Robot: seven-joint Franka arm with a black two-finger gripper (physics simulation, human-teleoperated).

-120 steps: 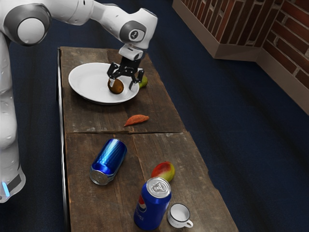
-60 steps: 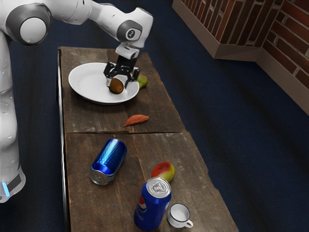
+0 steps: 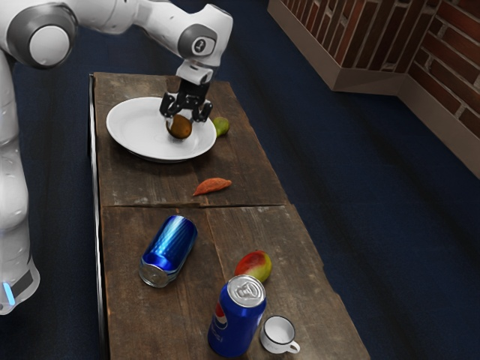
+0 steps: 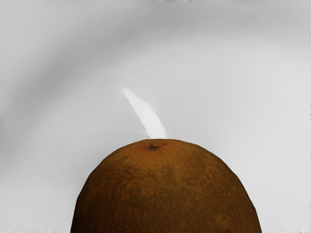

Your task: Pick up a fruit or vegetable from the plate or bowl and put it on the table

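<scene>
My gripper (image 3: 182, 124) is over the white plate (image 3: 131, 133) in the exterior view, shut on a round brown fruit (image 3: 179, 129). The fruit bulges out below the black fingers, over the part of the plate nearer the exterior view's right; whether it still touches the plate I cannot tell. In the wrist view the brown fruit (image 4: 165, 189) looms large at the lower edge, its small dark stem end visible against the pale plate (image 4: 233, 97).
A green fruit (image 3: 220, 126) lies beside the plate's rim. Farther along the wooden table (image 3: 150, 184) are an orange vegetable (image 3: 213, 185), a tipped blue can (image 3: 169, 251), a red-green mango (image 3: 254, 265), an upright Pepsi can (image 3: 236, 319) and a white mug (image 3: 278, 334).
The hand has shifted toward the exterior view's left and then upward, and its fingers have shut on the brown fruit. That fruit now appears slightly higher in the exterior view.
</scene>
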